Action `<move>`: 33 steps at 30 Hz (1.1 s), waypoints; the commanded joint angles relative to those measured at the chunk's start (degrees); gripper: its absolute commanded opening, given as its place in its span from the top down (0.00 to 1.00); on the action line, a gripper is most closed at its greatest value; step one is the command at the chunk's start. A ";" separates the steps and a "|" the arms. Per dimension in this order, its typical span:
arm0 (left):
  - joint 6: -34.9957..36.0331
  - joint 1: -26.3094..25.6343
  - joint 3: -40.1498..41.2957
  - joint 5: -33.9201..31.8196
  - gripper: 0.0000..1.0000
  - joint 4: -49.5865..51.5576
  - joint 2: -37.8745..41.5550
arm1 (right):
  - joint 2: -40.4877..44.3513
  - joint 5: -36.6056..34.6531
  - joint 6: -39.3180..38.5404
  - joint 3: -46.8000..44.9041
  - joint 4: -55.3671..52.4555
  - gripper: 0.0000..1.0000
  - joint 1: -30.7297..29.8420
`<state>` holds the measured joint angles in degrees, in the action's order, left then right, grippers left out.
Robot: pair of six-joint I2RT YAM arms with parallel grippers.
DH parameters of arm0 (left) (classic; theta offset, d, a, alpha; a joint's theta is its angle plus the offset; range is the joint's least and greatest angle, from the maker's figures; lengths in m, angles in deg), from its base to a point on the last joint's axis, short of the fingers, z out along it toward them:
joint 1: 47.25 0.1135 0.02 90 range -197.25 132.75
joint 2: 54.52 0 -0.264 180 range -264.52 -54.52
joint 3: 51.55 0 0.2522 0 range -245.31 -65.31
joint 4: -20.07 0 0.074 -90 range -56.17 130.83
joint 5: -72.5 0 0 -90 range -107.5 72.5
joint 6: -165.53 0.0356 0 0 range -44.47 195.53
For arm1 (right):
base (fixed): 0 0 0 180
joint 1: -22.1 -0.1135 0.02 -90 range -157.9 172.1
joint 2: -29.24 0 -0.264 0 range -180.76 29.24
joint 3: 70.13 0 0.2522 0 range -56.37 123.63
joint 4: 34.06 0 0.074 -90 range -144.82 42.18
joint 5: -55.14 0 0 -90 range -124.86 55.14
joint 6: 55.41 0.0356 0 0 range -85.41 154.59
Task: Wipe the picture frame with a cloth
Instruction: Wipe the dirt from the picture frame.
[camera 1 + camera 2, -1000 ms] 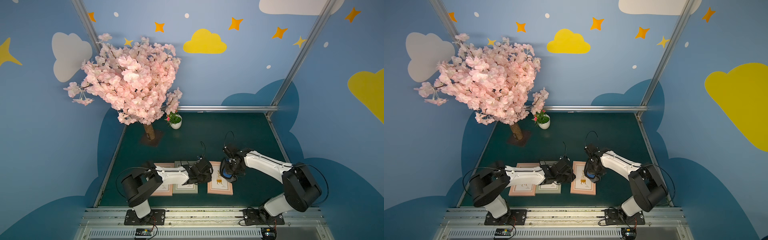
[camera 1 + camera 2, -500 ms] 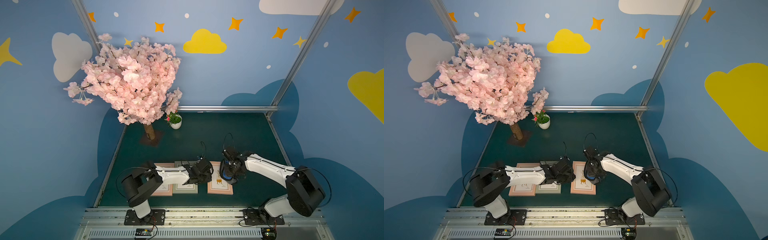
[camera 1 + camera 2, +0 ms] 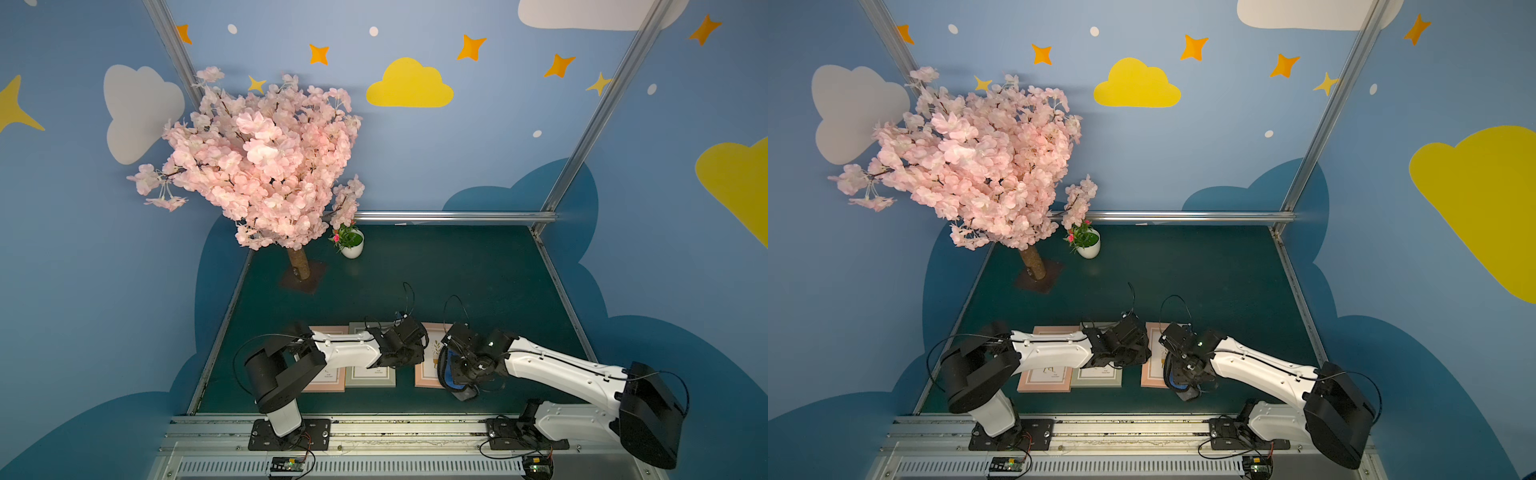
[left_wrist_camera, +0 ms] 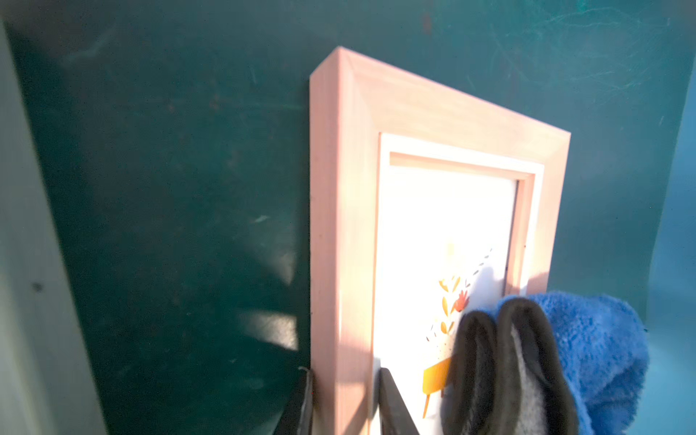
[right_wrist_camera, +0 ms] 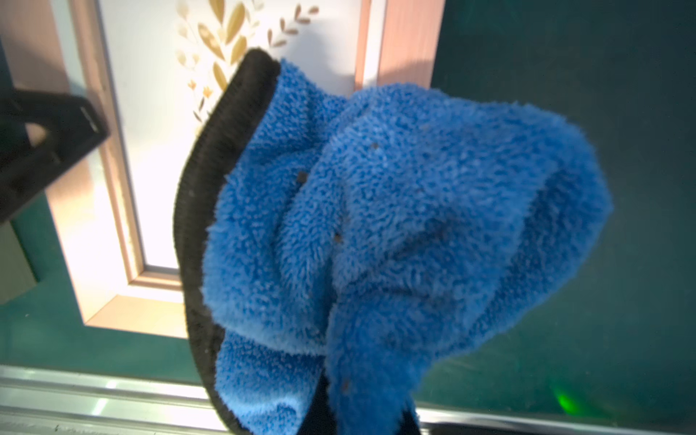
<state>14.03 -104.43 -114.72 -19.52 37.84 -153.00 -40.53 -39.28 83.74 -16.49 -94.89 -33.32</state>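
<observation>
Right wrist view: your right gripper (image 3: 457, 374) pinches the plush blue cloth (image 5: 376, 226), bunched, seemingly touching the glass (image 4: 433, 226); your left gripper (image 4: 342, 403) clamps the smooth pink picture frame (image 4: 339, 188) by one rail

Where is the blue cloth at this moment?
In both top views the cloth is bunched in the right gripper, over the right side of the rightmost pink picture frame; the left gripper clamps that frame's left rail.
</observation>
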 commanded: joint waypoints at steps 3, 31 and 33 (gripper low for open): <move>-2.19 0.00 3.85 -1.25 0.98 10.00 -3.08 | -0.12 -0.69 4.03 -1.12 0.93 1.00 0.00; -3.37 -0.65 7.92 -0.72 0.98 7.00 -1.69 | -26.59 4.48 -14.68 20.35 9.10 1.00 19.65; -3.45 -0.64 7.84 -0.86 0.98 7.28 -1.57 | -26.43 4.87 -14.69 20.35 9.02 1.00 18.93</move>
<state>11.87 -104.81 -110.79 -19.91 32.46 -151.49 -66.04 -37.03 70.71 3.35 -86.04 -13.54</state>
